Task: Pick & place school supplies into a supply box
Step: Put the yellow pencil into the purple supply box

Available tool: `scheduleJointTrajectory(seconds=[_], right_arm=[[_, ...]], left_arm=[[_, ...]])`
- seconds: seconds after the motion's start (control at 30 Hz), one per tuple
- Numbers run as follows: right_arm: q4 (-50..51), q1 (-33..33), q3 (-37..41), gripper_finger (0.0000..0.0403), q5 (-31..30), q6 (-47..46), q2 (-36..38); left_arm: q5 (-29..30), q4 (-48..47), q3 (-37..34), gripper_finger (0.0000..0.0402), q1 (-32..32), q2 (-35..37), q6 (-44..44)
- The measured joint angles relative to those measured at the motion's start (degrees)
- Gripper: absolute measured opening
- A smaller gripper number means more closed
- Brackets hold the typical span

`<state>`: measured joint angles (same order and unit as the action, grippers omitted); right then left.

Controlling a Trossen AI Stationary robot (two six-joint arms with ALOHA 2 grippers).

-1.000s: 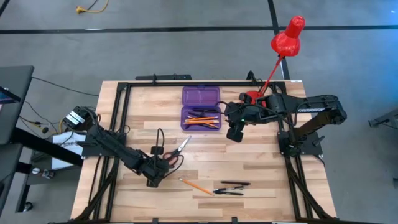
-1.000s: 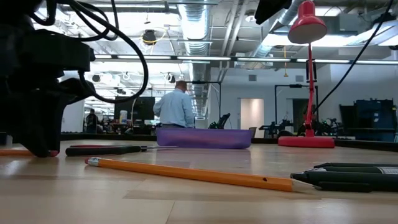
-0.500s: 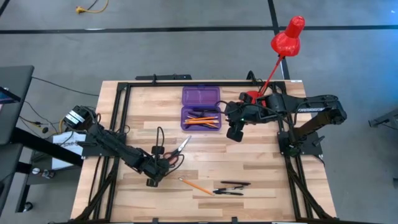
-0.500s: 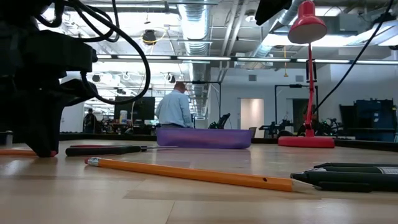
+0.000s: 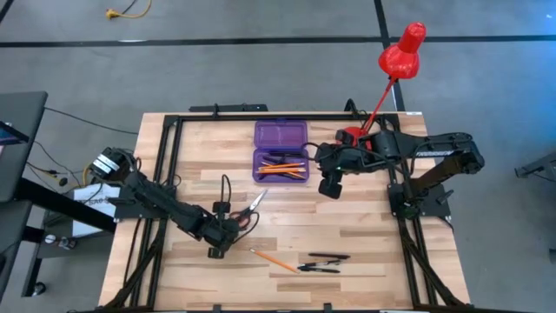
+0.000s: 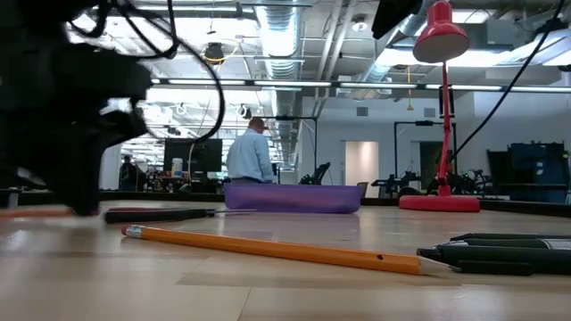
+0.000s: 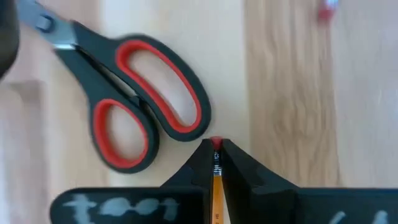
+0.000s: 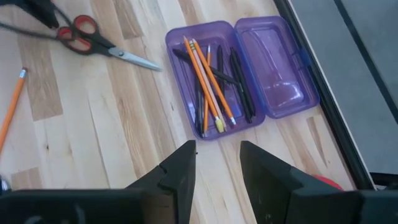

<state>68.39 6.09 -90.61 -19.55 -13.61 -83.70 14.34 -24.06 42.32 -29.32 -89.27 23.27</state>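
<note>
Pencil point(image 7: 216, 186) mostly hidden between closed jaws

The wooden table point(image 5: 365, 226) stands on a grey concrete floor point(image 5: 217, 69) marked with dark lines. Beyond it, an open industrial hall has exposed ceiling ducts point(image 6: 277, 36), strip lighting and white walls. A person point(image 6: 251, 157) stands in the distance.

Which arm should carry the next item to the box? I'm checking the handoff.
Left: the left gripper is shut on a pencil beside the scissors; the right gripper is open near the box.
</note>
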Motion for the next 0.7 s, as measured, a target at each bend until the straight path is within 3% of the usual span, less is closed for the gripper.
scheduleJointTrajectory(seconds=[0.47, 0.7], right_arm=[[1.7, 1.6, 0.0, 0.012, 0.0, -1.5, 0.0], [1.9, 1.5, 0.0, 0.012, 0.0, -1.7, 0.0]], left_arm=[[3.0, -3.9, 3.9, 0.0001, 7.2, 10.0, -6.1], [4.0, -8.8, 7.9, 0.0003, 12.9, 10.9, -13.1]])
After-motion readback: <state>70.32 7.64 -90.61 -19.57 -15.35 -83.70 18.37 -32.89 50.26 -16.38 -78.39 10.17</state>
